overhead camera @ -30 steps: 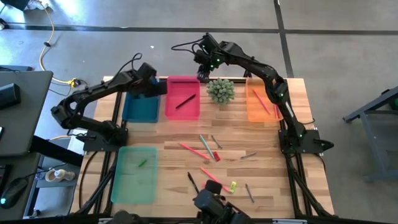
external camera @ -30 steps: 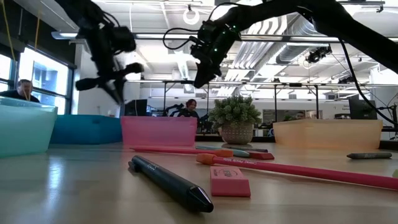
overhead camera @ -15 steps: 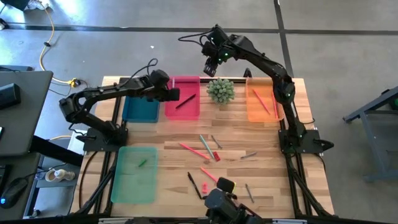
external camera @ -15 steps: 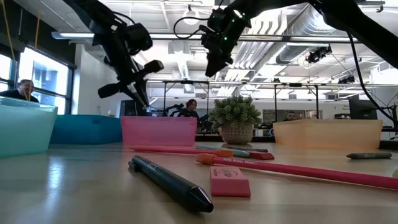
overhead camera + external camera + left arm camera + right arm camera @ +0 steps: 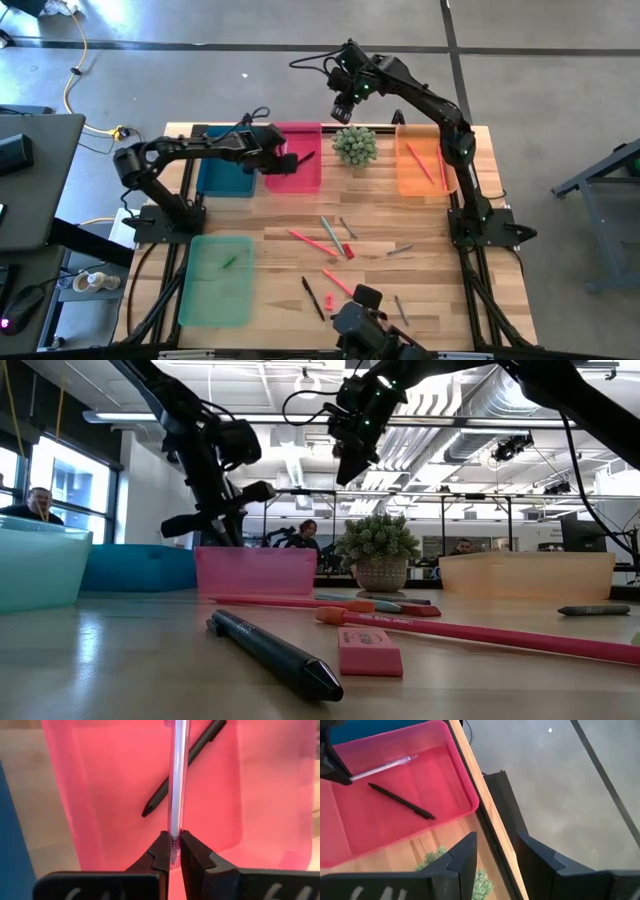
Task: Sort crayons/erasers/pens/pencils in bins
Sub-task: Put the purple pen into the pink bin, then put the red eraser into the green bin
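My left gripper (image 5: 173, 851) hangs over the pink bin (image 5: 297, 178), shut on a clear pen (image 5: 176, 780). A black pen (image 5: 185, 767) lies on the bin's floor below it. My right gripper (image 5: 495, 857) stands open and holds nothing, high over the table's far edge beside the pink bin's far right corner (image 5: 451, 740). It also sees the clear pen (image 5: 385, 766). On the table's near half lie loose red sticks (image 5: 308, 239), pens (image 5: 313, 297) and a pink eraser (image 5: 370, 657). My left gripper pinches the clear pen's end (image 5: 173, 842) between its two fingertips. The fingers slant down from the table's left, and the pen runs on ahead of them, along their line. It is lifted clear above the pink bin's floor.
A teal bin (image 5: 226, 178) stands left of the pink one. A potted plant (image 5: 355, 146) and an orange bin (image 5: 418, 172) holding red sticks stand to its right. A pale-green bin (image 5: 215, 285) at the near left holds a small green piece (image 5: 230, 262).
My left gripper has gone toward the table's right edge and down, from over the teal bin to over the pink bin, carrying the clear pen and staying shut on it. My right gripper has risen a little, away from the plant, then kept still.
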`<state>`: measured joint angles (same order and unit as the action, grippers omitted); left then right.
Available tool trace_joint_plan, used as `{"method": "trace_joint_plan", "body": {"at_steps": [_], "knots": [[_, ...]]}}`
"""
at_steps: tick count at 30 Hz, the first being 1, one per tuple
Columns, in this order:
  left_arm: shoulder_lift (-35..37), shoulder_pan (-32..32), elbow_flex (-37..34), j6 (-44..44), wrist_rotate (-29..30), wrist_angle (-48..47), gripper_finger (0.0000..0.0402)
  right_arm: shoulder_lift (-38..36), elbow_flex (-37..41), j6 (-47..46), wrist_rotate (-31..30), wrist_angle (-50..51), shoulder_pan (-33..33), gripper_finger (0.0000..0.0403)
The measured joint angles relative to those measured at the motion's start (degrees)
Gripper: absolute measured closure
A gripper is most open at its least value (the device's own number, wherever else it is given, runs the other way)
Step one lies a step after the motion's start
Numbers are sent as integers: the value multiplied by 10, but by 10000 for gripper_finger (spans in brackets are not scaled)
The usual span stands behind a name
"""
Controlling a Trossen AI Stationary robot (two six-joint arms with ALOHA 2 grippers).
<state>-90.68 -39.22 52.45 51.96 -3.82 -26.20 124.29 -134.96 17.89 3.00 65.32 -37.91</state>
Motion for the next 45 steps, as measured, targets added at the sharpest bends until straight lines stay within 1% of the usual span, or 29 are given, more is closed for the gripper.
{"method": "trace_joint_plan", "body": {"at_steps": [5, 9, 15, 18, 21, 24, 29, 34, 40, 45], "knots": [[-13, 0, 0, 8, 2, 2, 368, -3, 0, 2, -2, 5, 0, 279], [-16, 0, 0, 29, 3, 1, 341, -3, 0, 2, -2, 20, 0, 279], [-11, -6, 0, 22, 5, 5, 294, -3, 0, 2, -2, 38, 0, 279], [-6, -15, 1, -11, -16, 6, 276, -5, 0, -5, -1, 64, 0, 279], [15, -22, 1, -16, -40, 7, 269, -11, 0, -9, 30, 108, 0, 279], [49, -26, 1, -22, -45, 6, 271, -21, 0, -13, 68, 130, -2, 279], [129, -21, 1, -51, -45, -6, 277, -38, 0, -37, 110, 145, -3, 279], [210, -9, 1, -81, -41, -70, 280, -38, 2, -95, 138, 202, 5, 279], [288, 29, 1, -103, 13, -189, 280, -38, 40, -147, 141, 227, 61, 279], [328, 65, 1, -117, 57, -244, 280, -37, 80, -166, 140, 219, 122, 279]]}}
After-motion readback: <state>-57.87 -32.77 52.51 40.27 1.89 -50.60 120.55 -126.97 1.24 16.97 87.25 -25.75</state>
